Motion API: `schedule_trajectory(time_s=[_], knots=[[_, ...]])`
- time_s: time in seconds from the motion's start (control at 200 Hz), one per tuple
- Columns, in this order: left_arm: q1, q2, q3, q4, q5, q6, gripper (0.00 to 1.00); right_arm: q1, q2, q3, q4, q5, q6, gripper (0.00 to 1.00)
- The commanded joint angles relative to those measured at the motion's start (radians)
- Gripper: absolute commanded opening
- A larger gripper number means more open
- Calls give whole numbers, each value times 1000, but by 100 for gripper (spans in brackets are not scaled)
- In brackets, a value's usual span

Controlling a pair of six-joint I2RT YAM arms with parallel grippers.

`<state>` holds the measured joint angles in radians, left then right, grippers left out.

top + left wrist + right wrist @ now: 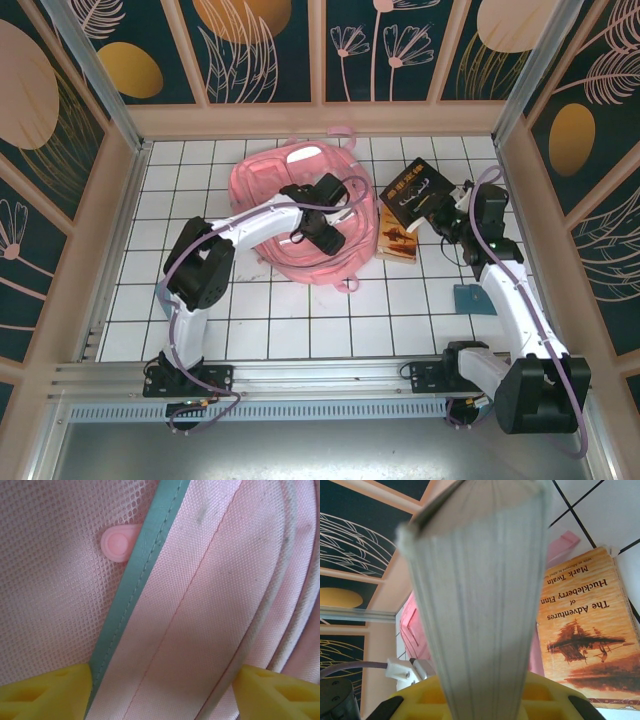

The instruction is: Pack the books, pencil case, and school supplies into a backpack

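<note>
The pink backpack [262, 185] lies flat near the middle of the white tiled desk [300, 315], toward the far wall, and the left arm [250, 225] reaches across it from the near left. In the left wrist view the yellow left fingers [45, 692] stand wide apart with nothing clamped; between them runs a band of smooth pink fabric from the backpack [200, 605]. A teal trim strip [135, 590] runs slantwise beside that band. Pink mesh [50, 580] lies on the strip's other side, and a small round pink tab [117, 542] pokes out from under the strip's edge. To the right of the backpack, the right fingers [432, 690] are closed on the dark book [412, 190]. It is raised at a tilt above the desk, its cover with orange-gold lettering facing up in the top view. In the right wrist view its page edges [480, 605] rise straight out from between the yellow fingers. The orange-brown book [397, 243] lies flat on the desk just beside the backpack and partly beneath the raised dark book. Its cover [590, 630] reads "The Adventures of Huckleberry Finn" by Mark Twain, over a reddish river scene. A small teal object [467, 298] sits on the desk near the right arm [505, 290], well apart from both books; what it is cannot be told.
</note>
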<state>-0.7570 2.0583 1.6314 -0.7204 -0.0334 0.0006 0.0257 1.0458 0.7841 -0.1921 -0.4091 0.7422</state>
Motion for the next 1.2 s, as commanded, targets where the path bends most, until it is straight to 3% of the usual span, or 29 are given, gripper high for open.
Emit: schedule_trajectory(time_s=[0.0, 0.1, 0.22, 0.445, 0.586, 0.626, 0.716, 0.906, 1.096, 1.196], knots=[[-14, 27, 23, -24, -70, 31, 77, -8, -32, -2, 69, -13, 7, 12], [-25, 16, 8, -19, -51, 53, 87, -9, -31, -9, 72, -14, 9, 12], [-32, -1, -14, 2, -42, 72, 89, -10, -32, -17, 77, -16, 13, 12], [-33, 52, 5, 15, -218, 41, 78, -10, -32, -25, 83, -20, 21, 12], [-32, 57, 5, 28, -222, 41, 77, -10, -35, -25, 81, -20, 21, 12], [-32, 56, 6, 33, -233, 37, 71, -10, -36, -25, 80, -19, 22, 12], [-33, 26, 22, 49, -285, 12, 47, -12, -42, -23, 75, -14, 21, 12], [-34, -78, 24, 107, -332, 22, 20, -12, -61, -16, 60, -2, 20, 12], [-34, -157, -3, 184, -393, 12, 0, -11, -99, -16, 53, -7, 12, 12], [-34, -210, -9, 242, -444, -6, 0, -12, -114, -19, 56, -39, 8, 12]])
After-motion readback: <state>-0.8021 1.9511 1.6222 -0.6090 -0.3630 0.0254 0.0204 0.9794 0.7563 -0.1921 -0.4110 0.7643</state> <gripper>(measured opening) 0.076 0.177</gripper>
